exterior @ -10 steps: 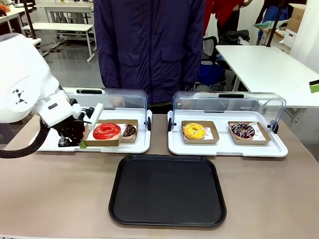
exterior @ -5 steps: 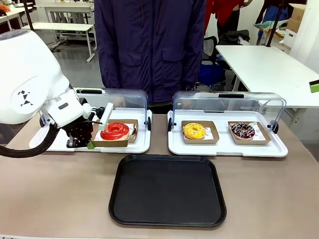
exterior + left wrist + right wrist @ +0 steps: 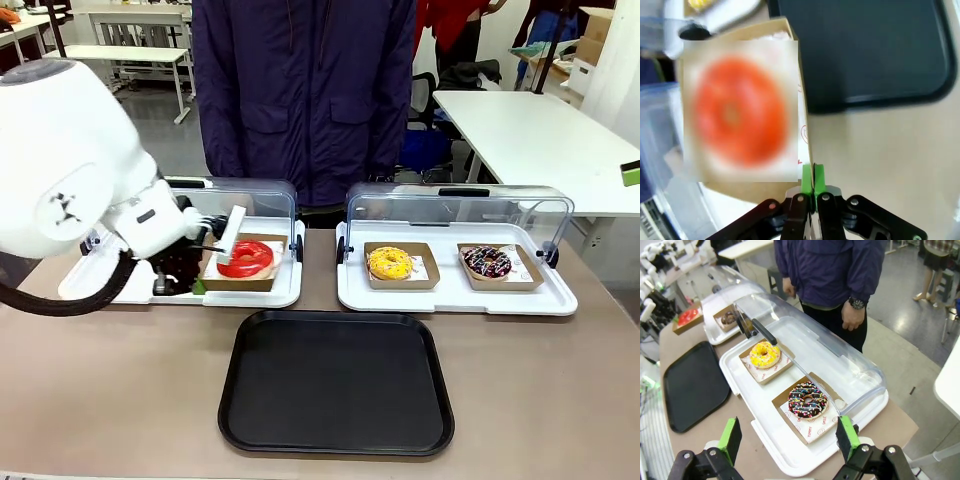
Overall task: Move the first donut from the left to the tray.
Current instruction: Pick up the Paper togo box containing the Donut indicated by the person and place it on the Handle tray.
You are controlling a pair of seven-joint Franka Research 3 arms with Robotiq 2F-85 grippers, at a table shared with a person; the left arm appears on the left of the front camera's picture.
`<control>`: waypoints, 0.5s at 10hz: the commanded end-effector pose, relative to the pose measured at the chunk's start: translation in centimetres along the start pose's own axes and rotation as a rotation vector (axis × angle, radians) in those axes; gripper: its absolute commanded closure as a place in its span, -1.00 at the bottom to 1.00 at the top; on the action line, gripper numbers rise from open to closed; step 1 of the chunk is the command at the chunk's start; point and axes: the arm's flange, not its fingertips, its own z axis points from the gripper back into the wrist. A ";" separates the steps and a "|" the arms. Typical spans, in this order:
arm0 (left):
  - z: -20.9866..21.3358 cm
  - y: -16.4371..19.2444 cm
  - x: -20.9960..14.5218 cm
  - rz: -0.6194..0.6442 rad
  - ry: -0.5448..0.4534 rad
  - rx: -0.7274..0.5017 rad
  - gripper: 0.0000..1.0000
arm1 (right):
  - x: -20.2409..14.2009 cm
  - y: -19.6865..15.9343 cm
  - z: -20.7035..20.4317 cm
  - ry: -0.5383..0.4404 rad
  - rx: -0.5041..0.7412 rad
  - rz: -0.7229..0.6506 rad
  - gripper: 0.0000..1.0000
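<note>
Red donut (image 3: 245, 259) sits in brown cardboard box (image 3: 240, 281), box tilted and lifted over left white tray (image 3: 272, 296). My left gripper (image 3: 813, 174) pinched tight on box edge; green pads together on cardboard wall. Black tray (image 3: 336, 381) lies on table (image 3: 120, 390), near box, toward me. My right gripper (image 3: 789, 437) spread wide, nothing between fingers, facing right white tray (image 3: 767, 435) with yellow donut (image 3: 763, 354) and sprinkled chocolate donut (image 3: 808, 400). Person (image 3: 300, 90) stands at far side.
</note>
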 end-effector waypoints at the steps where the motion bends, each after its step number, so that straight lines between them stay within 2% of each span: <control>1: -2.3 -4.6 3.3 0.008 0.043 0.038 0.96 | 0.2 0.2 0.1 -0.004 0.001 0.006 -1.00; 5: -5.2 -8.9 9.2 0.056 0.020 -0.010 0.96 | 0.2 0.2 0.1 -0.004 0.001 0.006 -1.00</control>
